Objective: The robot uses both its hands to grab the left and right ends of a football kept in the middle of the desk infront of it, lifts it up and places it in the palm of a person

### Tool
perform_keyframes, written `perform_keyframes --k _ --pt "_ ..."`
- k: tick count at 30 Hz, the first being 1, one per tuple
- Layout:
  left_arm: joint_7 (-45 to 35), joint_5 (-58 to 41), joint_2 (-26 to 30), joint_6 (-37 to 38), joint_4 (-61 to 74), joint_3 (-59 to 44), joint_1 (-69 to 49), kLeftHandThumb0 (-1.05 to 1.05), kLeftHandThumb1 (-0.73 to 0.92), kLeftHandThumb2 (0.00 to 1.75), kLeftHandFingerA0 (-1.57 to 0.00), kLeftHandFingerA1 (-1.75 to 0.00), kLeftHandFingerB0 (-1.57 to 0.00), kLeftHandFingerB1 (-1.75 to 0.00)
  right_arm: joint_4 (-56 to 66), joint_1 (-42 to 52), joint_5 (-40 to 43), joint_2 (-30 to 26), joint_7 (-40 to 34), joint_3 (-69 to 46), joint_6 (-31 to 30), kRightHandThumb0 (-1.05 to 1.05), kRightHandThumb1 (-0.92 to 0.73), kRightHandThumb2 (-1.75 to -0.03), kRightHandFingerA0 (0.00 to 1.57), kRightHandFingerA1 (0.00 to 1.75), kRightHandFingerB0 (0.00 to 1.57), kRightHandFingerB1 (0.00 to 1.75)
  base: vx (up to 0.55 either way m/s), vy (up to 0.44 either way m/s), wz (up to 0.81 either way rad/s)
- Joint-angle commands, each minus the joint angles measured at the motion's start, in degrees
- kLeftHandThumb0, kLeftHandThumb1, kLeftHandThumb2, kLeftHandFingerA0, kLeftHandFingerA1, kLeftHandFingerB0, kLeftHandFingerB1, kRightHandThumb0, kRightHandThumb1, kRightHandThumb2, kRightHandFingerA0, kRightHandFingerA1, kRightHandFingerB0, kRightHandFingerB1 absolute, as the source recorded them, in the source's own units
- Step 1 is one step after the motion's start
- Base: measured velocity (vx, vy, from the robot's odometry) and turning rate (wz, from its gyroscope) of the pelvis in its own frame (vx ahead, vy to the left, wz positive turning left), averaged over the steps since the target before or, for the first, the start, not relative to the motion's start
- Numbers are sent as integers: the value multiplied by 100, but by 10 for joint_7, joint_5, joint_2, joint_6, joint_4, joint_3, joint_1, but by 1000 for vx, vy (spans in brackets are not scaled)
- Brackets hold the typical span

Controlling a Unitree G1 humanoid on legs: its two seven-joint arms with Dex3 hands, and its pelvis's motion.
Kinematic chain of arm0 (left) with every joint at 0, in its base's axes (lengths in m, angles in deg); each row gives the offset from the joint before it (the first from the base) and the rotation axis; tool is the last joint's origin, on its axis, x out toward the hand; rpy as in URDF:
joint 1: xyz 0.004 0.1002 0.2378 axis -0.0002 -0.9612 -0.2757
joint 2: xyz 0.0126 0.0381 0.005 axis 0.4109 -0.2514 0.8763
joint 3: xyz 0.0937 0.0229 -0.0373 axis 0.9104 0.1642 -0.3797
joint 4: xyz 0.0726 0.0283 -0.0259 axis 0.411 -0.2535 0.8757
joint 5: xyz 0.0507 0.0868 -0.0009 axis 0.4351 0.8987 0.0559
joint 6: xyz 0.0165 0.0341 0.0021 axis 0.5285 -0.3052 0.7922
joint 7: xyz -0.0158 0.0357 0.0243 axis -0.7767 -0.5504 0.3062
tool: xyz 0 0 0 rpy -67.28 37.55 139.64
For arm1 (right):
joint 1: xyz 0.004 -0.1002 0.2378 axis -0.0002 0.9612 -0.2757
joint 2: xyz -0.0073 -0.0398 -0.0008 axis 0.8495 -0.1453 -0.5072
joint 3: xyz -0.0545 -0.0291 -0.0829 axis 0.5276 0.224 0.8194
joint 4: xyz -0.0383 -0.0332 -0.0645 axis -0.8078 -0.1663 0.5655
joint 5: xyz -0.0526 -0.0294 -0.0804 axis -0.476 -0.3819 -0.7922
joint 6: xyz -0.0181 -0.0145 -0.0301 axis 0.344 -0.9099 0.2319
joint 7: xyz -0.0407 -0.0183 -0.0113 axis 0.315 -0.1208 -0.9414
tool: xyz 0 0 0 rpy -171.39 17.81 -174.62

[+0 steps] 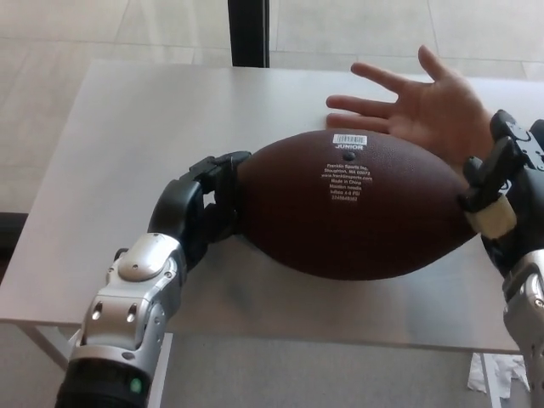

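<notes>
While pressed between both robot hands, the football (357, 204) sits mid-table, long axis running left-right, slightly tilted w/ right end nearer. Whether its underside touches the table (110, 127) or hangs just above cannot be told; a shadow lies directly beneath it.

Left hand (204, 208): black fingers wrapped on the ball's left tip, thumb over the top, silver forearm coming in from the near left. Grasping the football.

Right hand (493, 183): at the right edge of frame, black fingers against the ball's right tip, a pale pad touching the leather. Also grasping the football; part of the hand is cut off by the frame edge.

Ball surface: brown pebbled leather, white barcode label on top, "JUNIOR" printed below it, then several lines of small white text, too small to read.

Person's hand (416, 106): open, palm up, fingers spread pointing left, resting on the table just beyond the ball's far right side. Dark sleeve visible at the wrist.

Table: grey, flat. Dark post (248, 32) stands beyond the far edge; pale tiled floor (51, 34) around.
</notes>
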Motion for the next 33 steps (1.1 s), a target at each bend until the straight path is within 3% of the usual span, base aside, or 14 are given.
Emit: perform_keyframes --k 1,2,5,10,11,12,14,17,20,22,25,26,31,33 --pt "44 22 -23 -51 -24 9 -5 -38 47 104 -75 -84 0 -50 11 16 22 3 44 30 -7 -105 -82 -123 56 71 0 0 0 0 0" --pt "48 22 -26 -52 -26 10 -5 -69 73 61 -82 -84 -17 -33 13 27 22 8 43 38 -5 -105 -84 -129 58 73 0 3 0 0 0" --pt "49 23 -31 -51 -30 14 1 -38 46 104 -82 -87 0 -49 19 56 24 24 37 54 -5 -105 -92 -90 61 70 0 0 0 0 0" --pt "44 21 -38 -42 -23 25 -4 -81 63 101 -84 -86 -5 -42 12 119 48 64 42 57 21 -105 -83 -129 51 72 0 8 0 0 0" --pt "39 20 -37 -38 -25 26 -4 -37 50 108 -79 -85 0 -49 13 128 53 77 37 57 22 -104 -92 -89 51 69 0 0 0 0 0" --pt "39 21 -38 -39 -25 27 -4 -36 50 109 -77 -84 0 -49 10 132 51 85 30 57 27 -98 -82 -128 46 69 0 11 0 0 0" --pt "41 21 -40 -39 -27 29 -3 -73 86 66 -83 -84 -18 -31 4 131 48 97 24 54 36 -101 -86 -129 45 69 0 9 0 0 0" --pt "42 20 -44 -40 -31 31 -4 -76 68 102 -86 -92 -10 -44 -6 129 47 113 22 54 57 -102 -92 -86 49 67 0 1 0 0 0" --pt "42 26 -43 -42 -31 42 -5 -77 84 65 -89 -93 -15 -30 -17 126 46 118 29 58 82 -105 -80 -123 51 69 0 5 0 0 0" --pt "30 24 -46 -45 -39 54 -2 -63 79 64 -86 -108 -15 -31 -15 106 52 104 43 66 58 -105 -92 -70 55 69 0 0 0 0 0" --pt "4 22 -41 -47 -42 71 2 -56 79 63 -73 -145 -13 -31 -14 91 48 93 51 75 48 -105 -72 -116 53 74 0 2 0 0 0" --pt "-8 24 -39 -46 -42 81 3 -48 76 66 -61 -148 -11 -31 -10 83 49 92 48 76 39 -100 -85 -66 68 77 0 2 0 0 0" --pt "-44 11 -35 -21 -40 94 -1 -69 57 89 -55 -110 -4 -41 -8 62 58 103 33 67 29 -86 -57 -106 88 88 0 23 0 0 0" --pt "-56 16 -28 -15 -48 99 7 -57 78 68 -45 -116 -6 -21 -6 59 54 107 23 66 28 -76 -74 -62 93 99 16 40 0 0 0"
